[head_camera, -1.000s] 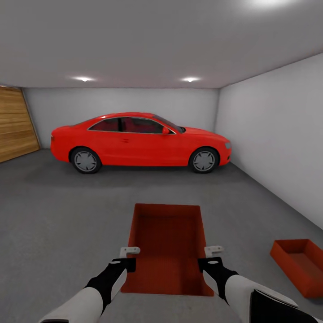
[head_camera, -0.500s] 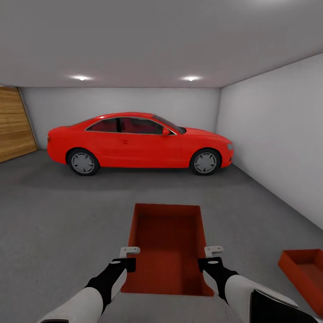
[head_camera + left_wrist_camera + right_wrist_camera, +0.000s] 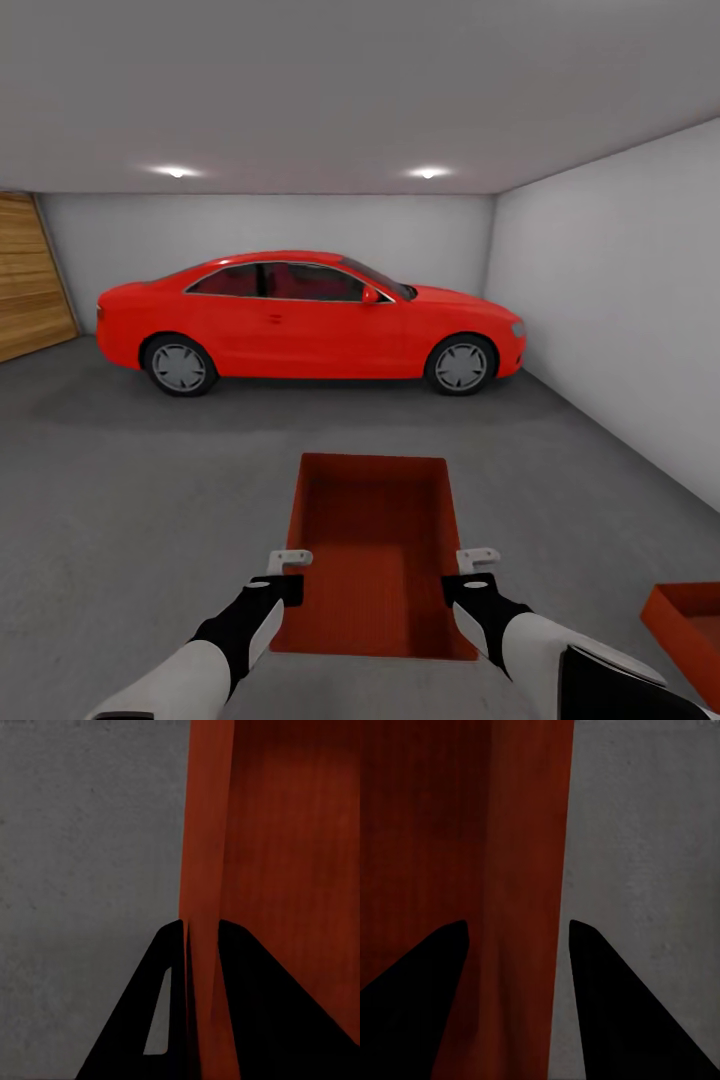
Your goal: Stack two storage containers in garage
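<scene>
Matt ribbed plastic container [image 3: 372,545]; rough mottled concrete floor [image 3: 130,500]; glossy car [image 3: 310,320]

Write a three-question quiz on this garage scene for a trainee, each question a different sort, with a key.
1. True or false: the held container rests on the floor.
2. Multiple choice: where does the second container lie? A) beside the red car B) on the floor at the robot's right C) inside the held one
3. Fill in: the left gripper straddles the held container's ____.

Key:
1. False; both the left gripper and the right gripper carry it above the floor.
2. B
3. Wall: one finger inside, one outside.
</scene>
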Controlling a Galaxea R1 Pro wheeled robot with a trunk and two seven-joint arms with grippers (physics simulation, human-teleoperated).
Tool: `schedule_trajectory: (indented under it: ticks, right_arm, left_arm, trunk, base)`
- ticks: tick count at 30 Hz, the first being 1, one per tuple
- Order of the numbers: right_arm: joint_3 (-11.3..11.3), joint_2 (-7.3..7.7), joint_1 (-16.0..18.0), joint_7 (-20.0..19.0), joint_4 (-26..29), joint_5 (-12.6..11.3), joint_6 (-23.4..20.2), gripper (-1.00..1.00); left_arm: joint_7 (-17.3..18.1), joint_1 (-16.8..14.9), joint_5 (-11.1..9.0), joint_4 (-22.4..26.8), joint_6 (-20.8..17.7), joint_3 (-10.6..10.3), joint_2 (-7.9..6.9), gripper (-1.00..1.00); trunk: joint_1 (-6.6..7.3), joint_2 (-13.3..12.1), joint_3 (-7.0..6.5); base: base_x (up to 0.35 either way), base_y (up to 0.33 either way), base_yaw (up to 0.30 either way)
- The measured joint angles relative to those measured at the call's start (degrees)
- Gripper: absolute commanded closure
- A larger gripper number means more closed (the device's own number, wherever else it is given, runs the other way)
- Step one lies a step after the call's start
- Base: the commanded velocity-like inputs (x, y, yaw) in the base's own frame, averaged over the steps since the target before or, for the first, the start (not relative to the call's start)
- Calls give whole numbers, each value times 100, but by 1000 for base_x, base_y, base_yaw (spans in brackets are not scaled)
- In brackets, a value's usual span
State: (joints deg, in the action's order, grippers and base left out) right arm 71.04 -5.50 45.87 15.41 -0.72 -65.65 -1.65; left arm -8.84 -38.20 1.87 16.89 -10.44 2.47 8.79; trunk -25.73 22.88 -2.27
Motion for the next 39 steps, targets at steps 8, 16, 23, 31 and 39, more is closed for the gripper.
schedule_trajectory:
  ticks: [8,16,23,31,39]
  right_arm:
    - [9,-6,-1,-1,-10,-14,15,100]
    - [11,-7,-1,1,-9,-17,16,100]
    - [10,-7,-1,1,-10,-16,15,100]
    - [2,1,0,0,0,-5,15,100]
    - [29,4,1,8,9,-15,12,100]
  left_arm:
    - [1,-1,3,5,1,-4,-1,100]
    - [2,-1,0,6,1,-7,-3,100]
    - [2,-1,1,5,1,-7,-3,100]
    - [-2,0,3,6,6,-3,1,100]
    - [-4,-2,-14,-15,38,-9,0,100]
  trunk:
    - [0,0,0]
    - [0,0,0]
    - [0,0,0]
    - [0,0,0]
    - [0,0,0]
  base:
    - [323,0,0]
    - [323,0,0]
    - [323,0,0]
    - [323,0,0]
    - [323,0,-50]
